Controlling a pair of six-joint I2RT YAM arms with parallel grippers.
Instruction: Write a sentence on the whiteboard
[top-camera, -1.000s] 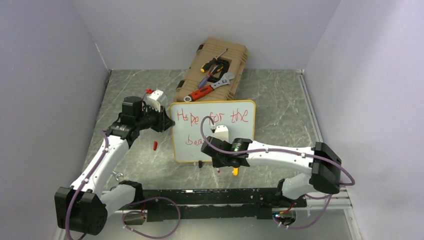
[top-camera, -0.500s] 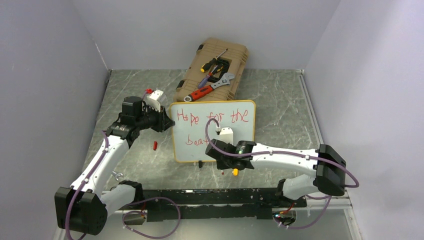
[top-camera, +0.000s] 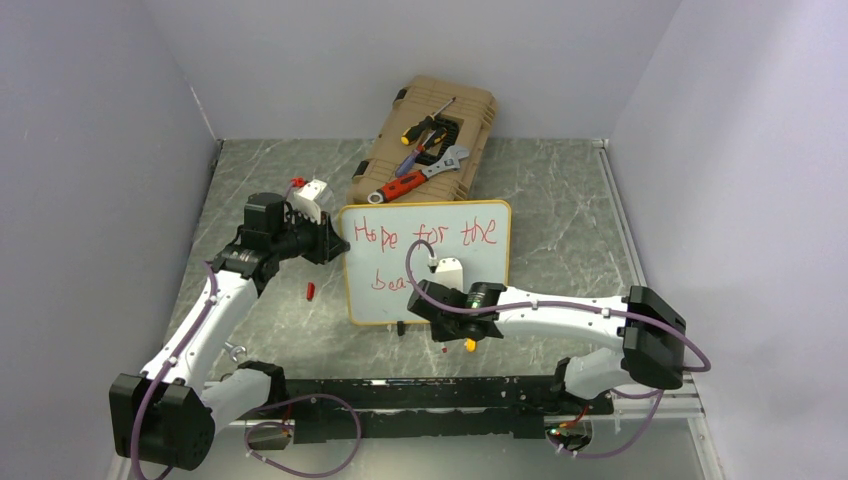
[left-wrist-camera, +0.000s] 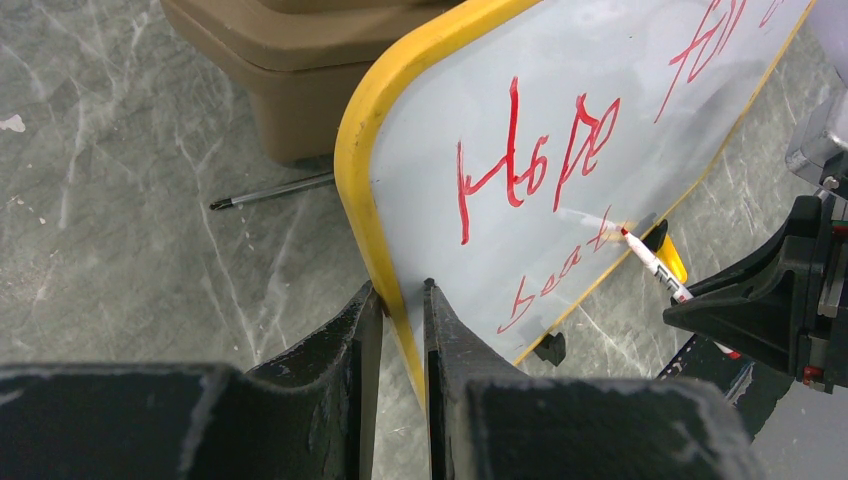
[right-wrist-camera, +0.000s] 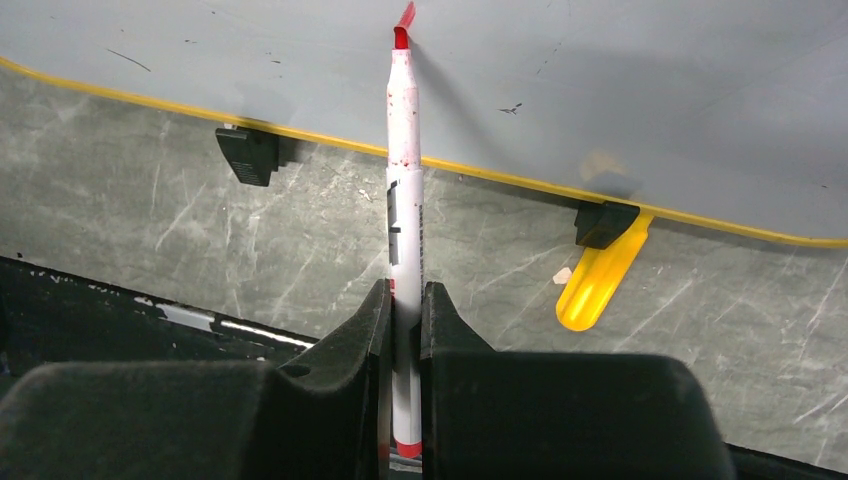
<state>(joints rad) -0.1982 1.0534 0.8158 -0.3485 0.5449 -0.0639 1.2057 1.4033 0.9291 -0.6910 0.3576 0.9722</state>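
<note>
Black fingers of your left tool are pinched onto the left edge of the whiteboard, one finger on the front face and one behind, closed down to the thickness of the yellow-orange frame. Just right of that arm, a small red cap lies alone on the grey marbled worktop.

The whiteboard stands near the middle of the worktop on its two black feet, leaning back a little. A tan case sits just behind it against the back wall, with a wrench and screwdrivers on its lid.

On the board you have the sentence in red marker. The upper line reads "Hope for the". The lower line starts "bea", and from above the right wrist hides what follows.

Your right tool reaches in from the right, low in front of the board. Its fingers are closed tight on the white barrel of a marker. The marker points up at the board and its red tip meets the white surface at the end of the lower line.

Right of the marker, a yellow piece lies on the worktop, touching the board's right foot.
</note>
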